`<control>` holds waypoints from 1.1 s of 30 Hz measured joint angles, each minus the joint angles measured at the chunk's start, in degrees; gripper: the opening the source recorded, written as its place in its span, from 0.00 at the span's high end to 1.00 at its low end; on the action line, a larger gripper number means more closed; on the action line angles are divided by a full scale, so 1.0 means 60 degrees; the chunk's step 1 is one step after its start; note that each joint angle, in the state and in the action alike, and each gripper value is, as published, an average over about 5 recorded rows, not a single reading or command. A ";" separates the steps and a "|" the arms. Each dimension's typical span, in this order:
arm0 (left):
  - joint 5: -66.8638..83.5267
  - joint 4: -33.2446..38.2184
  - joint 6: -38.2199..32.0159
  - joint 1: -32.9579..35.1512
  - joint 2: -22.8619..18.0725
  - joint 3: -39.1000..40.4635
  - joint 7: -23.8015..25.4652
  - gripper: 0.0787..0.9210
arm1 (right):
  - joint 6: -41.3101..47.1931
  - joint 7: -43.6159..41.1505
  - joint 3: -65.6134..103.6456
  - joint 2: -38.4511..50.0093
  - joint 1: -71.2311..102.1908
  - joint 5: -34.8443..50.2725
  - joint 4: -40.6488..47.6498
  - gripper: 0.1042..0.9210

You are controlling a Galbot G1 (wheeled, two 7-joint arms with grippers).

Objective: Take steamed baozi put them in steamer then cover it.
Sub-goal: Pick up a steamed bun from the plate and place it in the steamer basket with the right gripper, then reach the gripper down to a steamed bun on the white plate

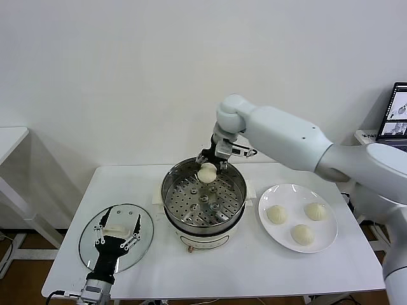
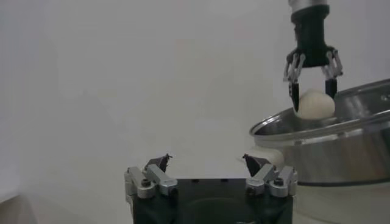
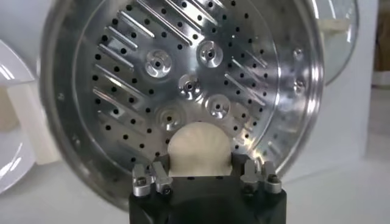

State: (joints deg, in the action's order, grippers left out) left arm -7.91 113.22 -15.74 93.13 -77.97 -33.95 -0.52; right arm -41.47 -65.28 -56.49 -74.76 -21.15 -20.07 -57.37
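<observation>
One baozi (image 1: 207, 173) sits clamped between the fingers of the right gripper (image 1: 212, 166), held over the far rim of the steamer (image 1: 236, 184); the left wrist view shows the bun at about rim level, with both fingers pressed into its sides. The right wrist view looks straight down past the bun onto the perforated tray floor (image 3: 183, 85), which carries nothing yet. Judgement: this is the lowering-and-placing step for the first bun, so the task is early. To do it well, the gripper should carry the bun inward from the far wall before descending, since a drop this close to the rim risks the bun catching the edge or leaning on the wall. Lower until the base meets the tray, then part the fingers; the dough looks soft and may cling to the pads, so a slow, straight lift should keep it from tipping. Setting it toward the far side leaves room for the rest. Three more baozi (image 1: 292, 223) wait on the white plate (image 1: 327, 244), just right of the steamer. The cover (image 1: 147, 223) lies flat on the table (image 1: 267, 270) to the left of the steamer. The left gripper (image 1: 117, 236) hovers over the cover with fingers spread wide, holding nothing.
</observation>
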 measured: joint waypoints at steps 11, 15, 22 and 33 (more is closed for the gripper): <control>0.0064 -0.0075 -0.0081 -0.0099 0.0023 -0.0045 -0.0038 0.12 | -0.0296 -0.0032 0.0150 -0.0705 0.0382 -0.0703 0.0692 0.29; 0.0082 -0.0085 -0.0086 -0.0122 0.0020 -0.0046 -0.0073 0.12 | -0.0363 -0.0064 0.0179 -0.0825 0.0446 -0.0811 0.0821 0.24; 0.0112 -0.0089 -0.0090 -0.0152 0.0012 -0.0075 -0.0131 0.12 | -0.0188 -0.0283 0.0291 -0.0690 0.0368 -0.0548 0.0668 0.12; 0.0090 -0.0096 -0.0025 -0.0207 0.0000 -0.0026 -0.0199 0.12 | 0.2658 -0.1153 -0.0076 0.1246 -0.0827 0.2533 -0.0688 0.12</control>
State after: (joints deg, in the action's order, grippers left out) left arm -7.37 112.64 -15.89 91.89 -77.97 -34.11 -1.71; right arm -25.52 -72.20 -56.95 -67.29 -26.11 -4.87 -61.50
